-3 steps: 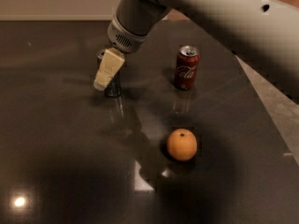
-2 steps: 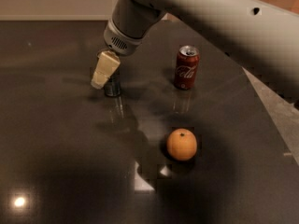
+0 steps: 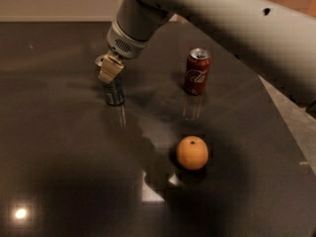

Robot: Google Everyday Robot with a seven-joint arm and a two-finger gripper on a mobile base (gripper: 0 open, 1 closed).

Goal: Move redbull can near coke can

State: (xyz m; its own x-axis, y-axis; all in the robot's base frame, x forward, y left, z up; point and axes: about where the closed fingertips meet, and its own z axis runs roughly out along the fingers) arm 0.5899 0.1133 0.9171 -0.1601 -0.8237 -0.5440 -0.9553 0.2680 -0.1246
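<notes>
The redbull can point(image 3: 114, 94), slim and silver-grey, stands upright on the dark table point(image 3: 59, 147) at the back left. My gripper point(image 3: 109, 72) is right at the can's upper part and covers most of its top. The coke can point(image 3: 197, 72), red with white script, stands upright well to the right of the redbull can, with a wide gap between them. My arm point(image 3: 222, 19) comes down from the upper right.
An orange point(image 3: 192, 152) lies on the table in front of the coke can, nearer the camera. The table's right edge point(image 3: 282, 113) runs diagonally, with grey floor beyond it. A bright light reflection point(image 3: 20, 213) shows at the front left.
My gripper has shifted slightly left and sits closer on the redbull can's top, and the arm fills more of the upper view. The redbull can has shifted slightly left; the coke can and the orange have not moved.
</notes>
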